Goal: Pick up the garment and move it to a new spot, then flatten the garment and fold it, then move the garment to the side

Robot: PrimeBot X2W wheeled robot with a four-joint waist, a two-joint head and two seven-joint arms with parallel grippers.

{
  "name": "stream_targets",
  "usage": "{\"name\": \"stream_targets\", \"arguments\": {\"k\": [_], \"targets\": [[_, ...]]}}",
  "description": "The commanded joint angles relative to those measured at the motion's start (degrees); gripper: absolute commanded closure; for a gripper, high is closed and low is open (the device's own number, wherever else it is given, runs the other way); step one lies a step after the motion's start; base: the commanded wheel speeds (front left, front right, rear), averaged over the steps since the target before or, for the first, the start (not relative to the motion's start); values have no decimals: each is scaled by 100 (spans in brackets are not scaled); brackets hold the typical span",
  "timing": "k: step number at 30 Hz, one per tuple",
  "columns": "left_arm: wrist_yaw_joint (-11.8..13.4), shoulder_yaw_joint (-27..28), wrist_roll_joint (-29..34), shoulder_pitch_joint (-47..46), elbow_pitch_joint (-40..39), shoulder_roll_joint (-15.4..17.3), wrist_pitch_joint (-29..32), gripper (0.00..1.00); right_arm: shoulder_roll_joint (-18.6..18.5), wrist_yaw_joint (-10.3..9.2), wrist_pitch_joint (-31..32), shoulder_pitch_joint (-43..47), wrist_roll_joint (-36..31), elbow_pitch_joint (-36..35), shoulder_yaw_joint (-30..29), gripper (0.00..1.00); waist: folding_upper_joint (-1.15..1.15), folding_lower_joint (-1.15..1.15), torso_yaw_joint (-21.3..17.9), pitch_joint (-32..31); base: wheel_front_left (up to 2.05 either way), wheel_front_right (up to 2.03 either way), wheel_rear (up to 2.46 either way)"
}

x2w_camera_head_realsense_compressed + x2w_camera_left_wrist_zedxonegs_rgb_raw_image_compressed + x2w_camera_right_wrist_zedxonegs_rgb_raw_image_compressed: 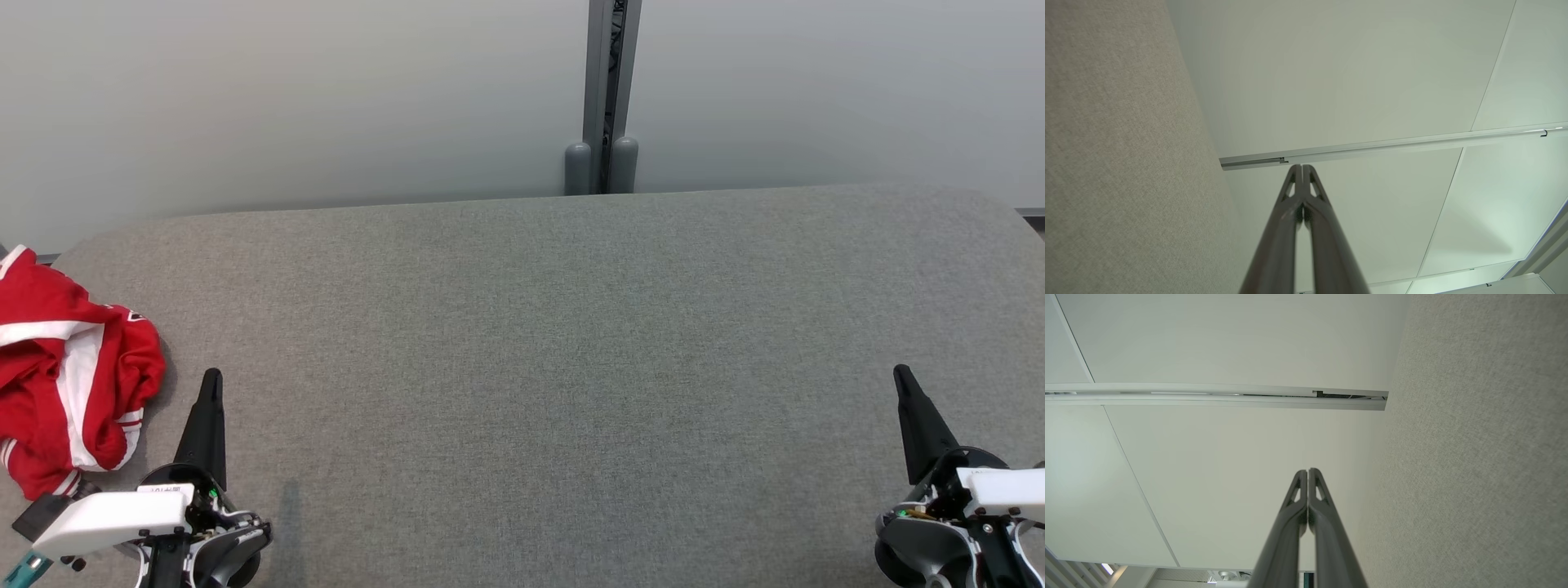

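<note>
Closest in, the left claw (211, 385) sits at the near left of the grey bench (555, 343), its two dark fingers pressed together on nothing; just to its left, apart from it, the red garment (69, 384) with white stripes lies crumpled at the bench's left edge; far to the right, the right claw (902, 377) points the same way, likewise closed tight and holding nothing; a pale wall (326, 98) stands behind.

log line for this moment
garment: crumpled, far left, untouched | left tool: shut, empty | right tool: shut, empty | pickup: not started
</note>
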Motion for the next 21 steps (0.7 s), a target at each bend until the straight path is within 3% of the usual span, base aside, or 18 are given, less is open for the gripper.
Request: {"name": "stream_targets", "arguments": {"k": [1, 21], "targets": [[-19, 19, -5, -73, -18, 31, 17, 100, -54, 2, 15, 54, 12, -16, -5, 100, 0, 0, 0, 0, 0, 0, 0], [-19, 19, -5, -74, -18, 31, 17, 100, -54, 2, 15, 54, 12, -16, -5, 100, 0, 0, 0, 0, 0, 0, 0]]}}
